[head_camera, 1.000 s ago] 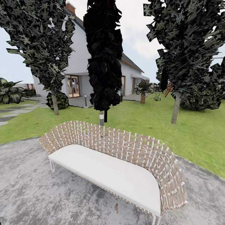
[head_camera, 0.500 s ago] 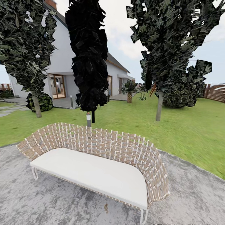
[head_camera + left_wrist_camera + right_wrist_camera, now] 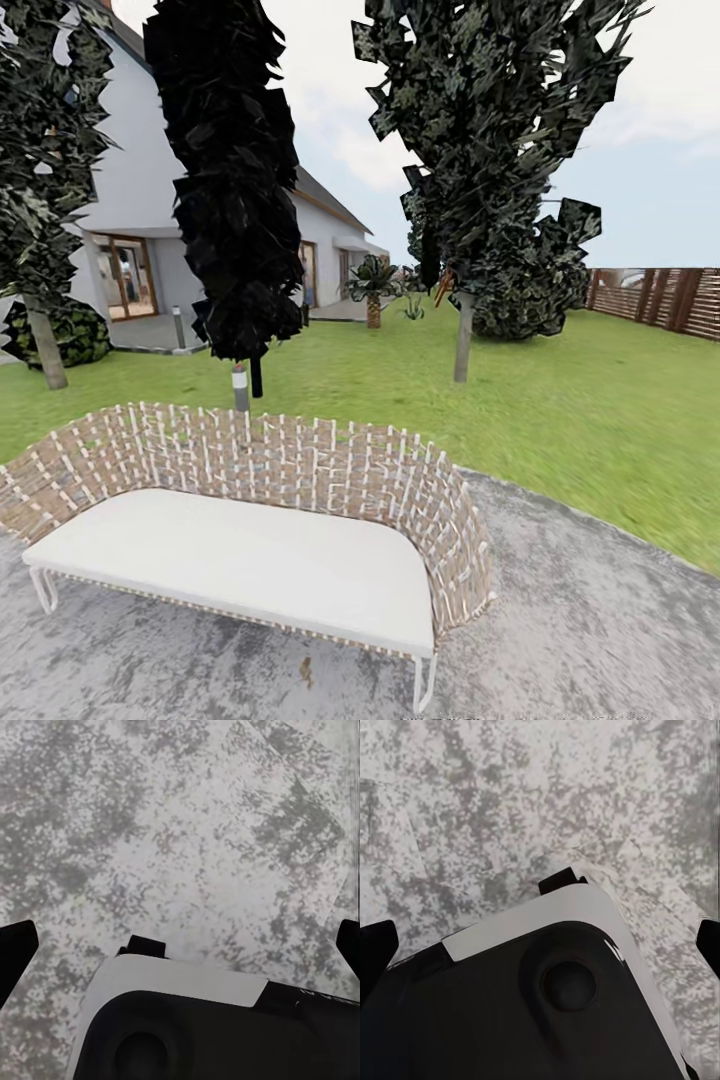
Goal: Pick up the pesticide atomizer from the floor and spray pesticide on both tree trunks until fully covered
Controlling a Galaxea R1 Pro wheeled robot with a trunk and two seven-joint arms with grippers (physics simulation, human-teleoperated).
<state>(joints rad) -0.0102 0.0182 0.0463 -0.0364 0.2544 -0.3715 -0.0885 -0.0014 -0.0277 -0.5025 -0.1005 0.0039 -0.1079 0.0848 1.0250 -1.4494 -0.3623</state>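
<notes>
The robot is standing on the grey paving (image 3: 620, 640) in front of a woven bench (image 3: 250, 500), apparently searching for the atomizer (no sprayer is turning up on the ground here), so the next move calls for scanning the floor. Both the left gripper (image 3: 180, 937) and the right gripper (image 3: 540, 937) are hanging spread wide and empty over bare paving. The two tree trunks (image 3: 463, 335) (image 3: 45, 345) are standing on the lawn (image 3: 560, 420) well ahead of both grippers, beyond the bench.
</notes>
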